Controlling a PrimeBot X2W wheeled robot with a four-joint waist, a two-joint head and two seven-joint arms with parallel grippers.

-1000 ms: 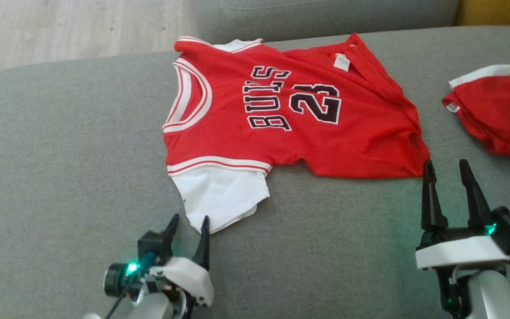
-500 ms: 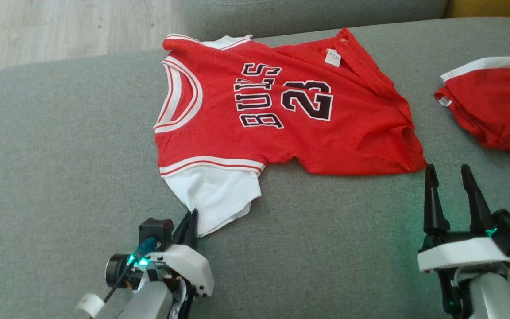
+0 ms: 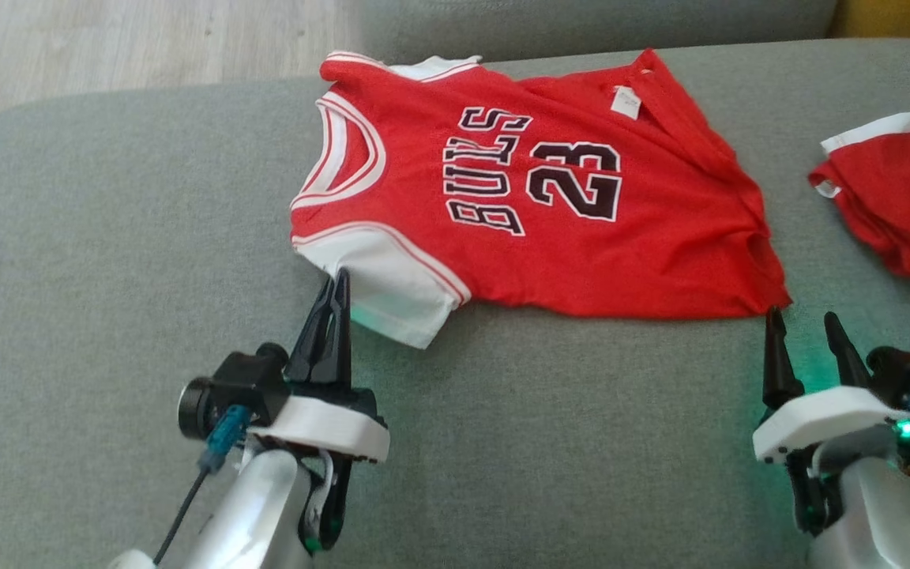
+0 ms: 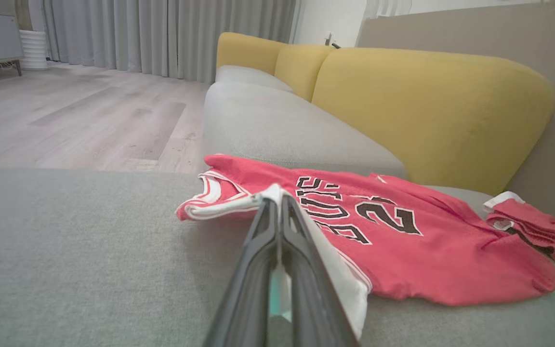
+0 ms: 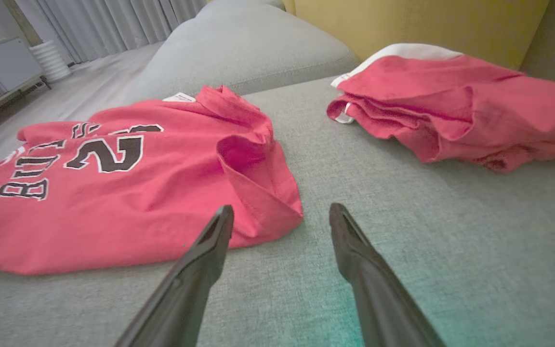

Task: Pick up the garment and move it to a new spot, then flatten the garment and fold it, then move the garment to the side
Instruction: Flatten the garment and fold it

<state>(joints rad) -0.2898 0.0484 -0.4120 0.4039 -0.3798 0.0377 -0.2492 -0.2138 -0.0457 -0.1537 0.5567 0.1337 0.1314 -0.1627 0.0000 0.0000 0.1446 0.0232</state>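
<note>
Head view: left tool (image 3: 338,276), spread earlier, now pinches white sleeve (image 3: 396,280) of garment (image 3: 581,253), sleeve drawn inward; right tool (image 3: 802,316) still spread.

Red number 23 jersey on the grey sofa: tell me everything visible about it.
The red knit-look jersey lies front up, mostly flat on the grey fabric sofa cushion, neck toward the robot's left. Black white-edged lettering and "23", red-and-white striped neck trim, white short sleeves, a white tag at the turned-up far hem. Near hem corner is rumpled. The left pincer is shut on the near sleeve; the open right pincer sits at the near hem corner, contact unclear.
</note>
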